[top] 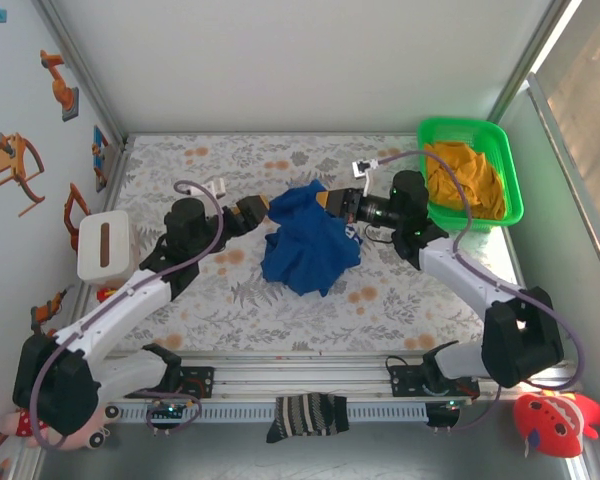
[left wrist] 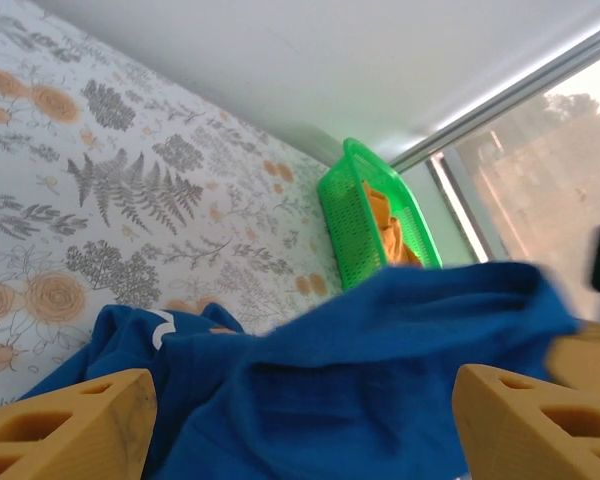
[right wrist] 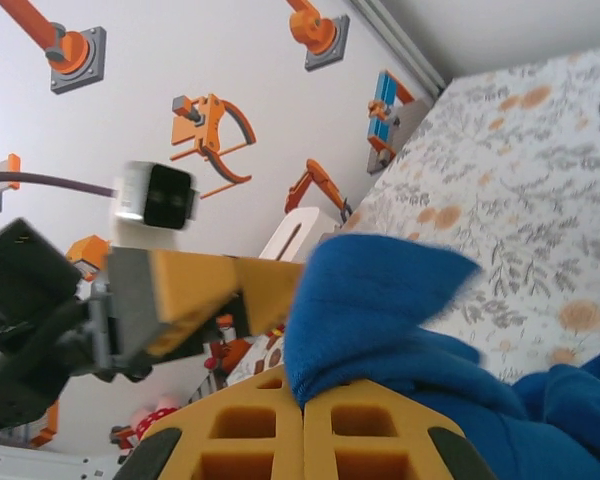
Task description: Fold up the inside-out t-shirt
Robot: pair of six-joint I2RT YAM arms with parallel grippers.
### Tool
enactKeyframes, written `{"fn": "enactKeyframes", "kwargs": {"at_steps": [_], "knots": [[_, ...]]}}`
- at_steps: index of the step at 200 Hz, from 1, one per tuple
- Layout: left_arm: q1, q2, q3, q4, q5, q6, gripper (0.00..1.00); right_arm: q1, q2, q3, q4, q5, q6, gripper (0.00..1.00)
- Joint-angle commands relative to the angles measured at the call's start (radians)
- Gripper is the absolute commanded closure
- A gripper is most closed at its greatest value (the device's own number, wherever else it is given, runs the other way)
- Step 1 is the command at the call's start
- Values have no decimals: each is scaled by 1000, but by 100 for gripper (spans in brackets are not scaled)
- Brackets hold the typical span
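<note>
The inside-out t-shirt is lying bunched in the middle of the bench, between the left claw, standing at its far-left edge, and the right claw, meeting its far-right edge. A basket is sitting at the far right corner, holding a cloth. A box is resting at the left edge. A sock is hanging off the near rail, in front of the t-shirt

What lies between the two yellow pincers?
The crumpled royal-blue cloth t-shirt lies there, as the top view shows. The right pincer is shut on it, and the left pincer stands open at its other side.
</note>
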Motion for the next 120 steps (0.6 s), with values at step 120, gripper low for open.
{"fn": "enactKeyframes", "kwargs": {"at_steps": [120], "knots": [[-108, 297, 335, 61, 205, -2, 30, -1, -57, -107, 192, -90, 93, 100]]}}
